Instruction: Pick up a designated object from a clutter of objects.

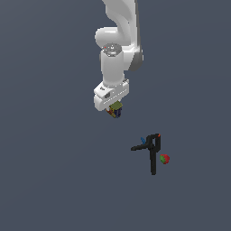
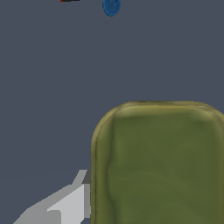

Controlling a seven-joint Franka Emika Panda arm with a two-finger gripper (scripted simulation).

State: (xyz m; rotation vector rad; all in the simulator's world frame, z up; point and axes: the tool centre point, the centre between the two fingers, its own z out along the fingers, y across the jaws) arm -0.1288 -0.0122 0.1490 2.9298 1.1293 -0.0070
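The small squat can (image 1: 116, 108), with an olive-green top and a blue, red and yellow label, sits between the fingers of my gripper (image 1: 115, 111), which is shut on it. In the wrist view the can's olive-green top (image 2: 157, 166) fills much of the frame, and one grey finger (image 2: 65, 205) presses against its side. The other finger is hidden. The black L-shaped clamp (image 1: 152, 153) lies apart from the can, toward the exterior view's right. The tiny red-and-green ball (image 1: 164, 159) lies beside the clamp.
A small round blue object (image 2: 111, 6) and a bit of the clamp's black and red end (image 2: 68, 1) show at the edge of the wrist view. The dark grey floor (image 1: 54, 171) surrounds everything. The white arm (image 1: 115, 49) stands above the can.
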